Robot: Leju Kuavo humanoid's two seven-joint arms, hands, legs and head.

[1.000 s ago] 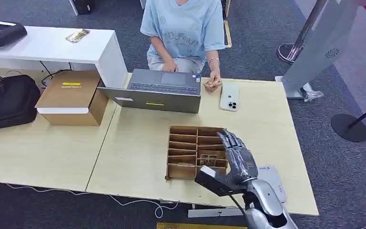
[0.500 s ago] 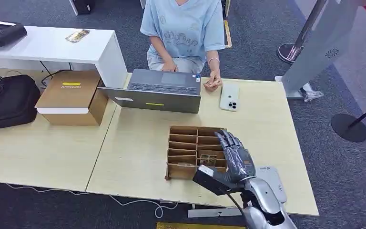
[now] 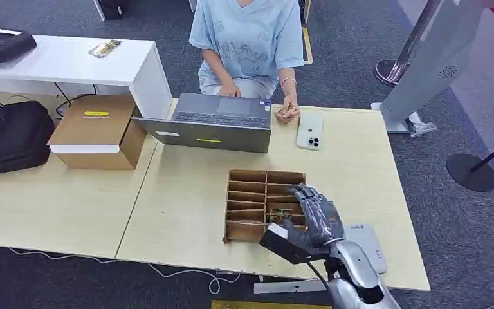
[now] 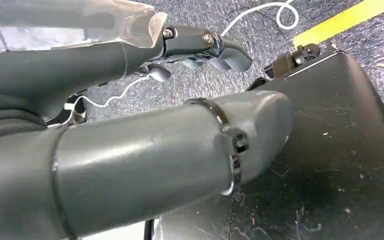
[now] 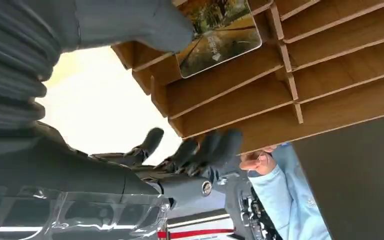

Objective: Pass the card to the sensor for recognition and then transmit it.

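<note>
A picture card (image 5: pixel 220 32) stands in a near slot of the wooden divider box (image 3: pixel 247 177); in the head view the card (image 3: pixel 282 213) shows just left of my right hand (image 3: pixel 318 219). That hand hovers over the box's near right slots, fingers (image 5: pixel 200 150) half curled and holding nothing, thumb tip at the card's edge. A white sensor pad (image 3: pixel 368 243) lies on the table behind the hand, partly hidden by my forearm. My left hand (image 4: pixel 155 150) hangs by my side above the floor with nothing in it.
A person (image 3: pixel 247 38) sits across the table at an open laptop (image 3: pixel 212 122), a white phone (image 3: pixel 310 131) beside it. A cardboard box (image 3: pixel 96 129) and a black bag (image 3: pixel 9 135) sit at the left. Bare tabletop lies left of the divider box.
My right hand has barely moved over the divider box, staying by the near slot holding the card.
</note>
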